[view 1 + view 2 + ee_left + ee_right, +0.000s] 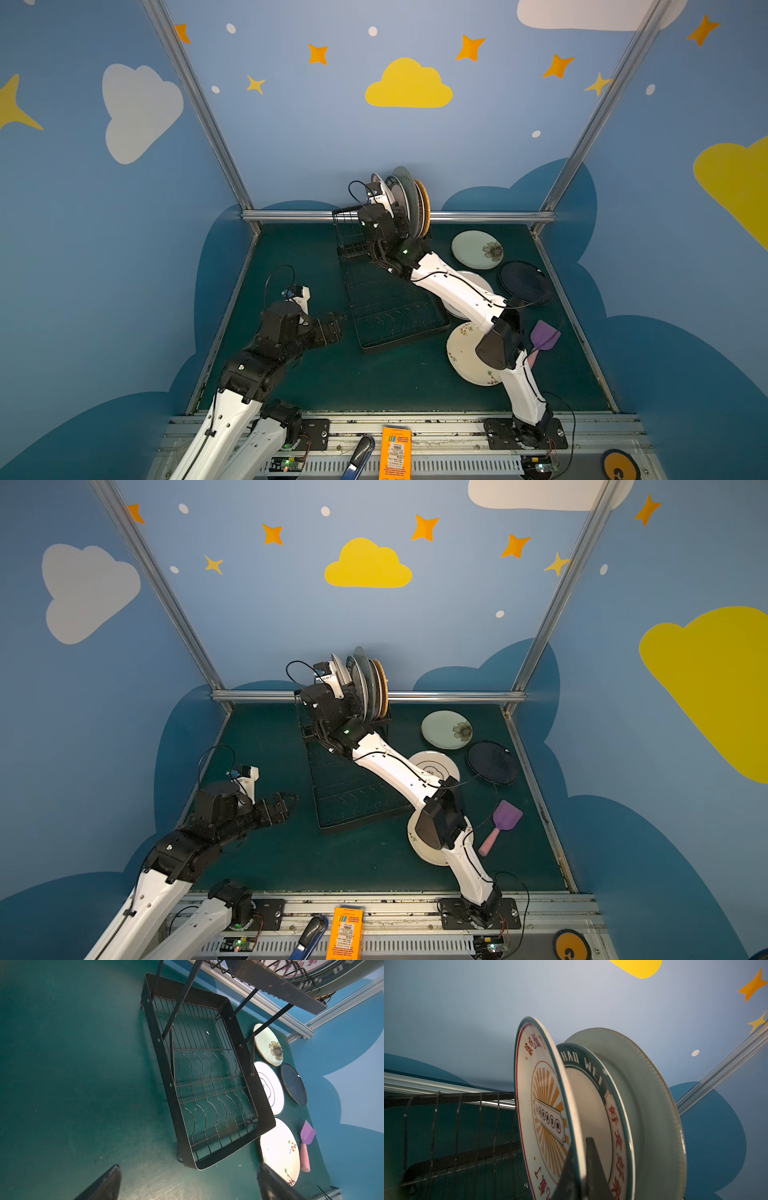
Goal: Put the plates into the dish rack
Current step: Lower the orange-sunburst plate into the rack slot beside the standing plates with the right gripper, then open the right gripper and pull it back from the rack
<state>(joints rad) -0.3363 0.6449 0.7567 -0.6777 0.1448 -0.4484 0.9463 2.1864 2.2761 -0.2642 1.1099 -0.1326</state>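
While the right hand [580, 1153] pinches the rim of the sunburst plate [542, 1105], upright in the dish rack [386, 307] at centre frame, the left hand [337, 321] hangs open at lower left.

Both top views look steeply down from high in front over the whole desk [374, 386], facing the back wall. The left wrist camera views the rack [165, 1068] from nearby. The right wrist camera sits close against a racked plate [546, 1105], tilted up at the back wall. All views share the rack.
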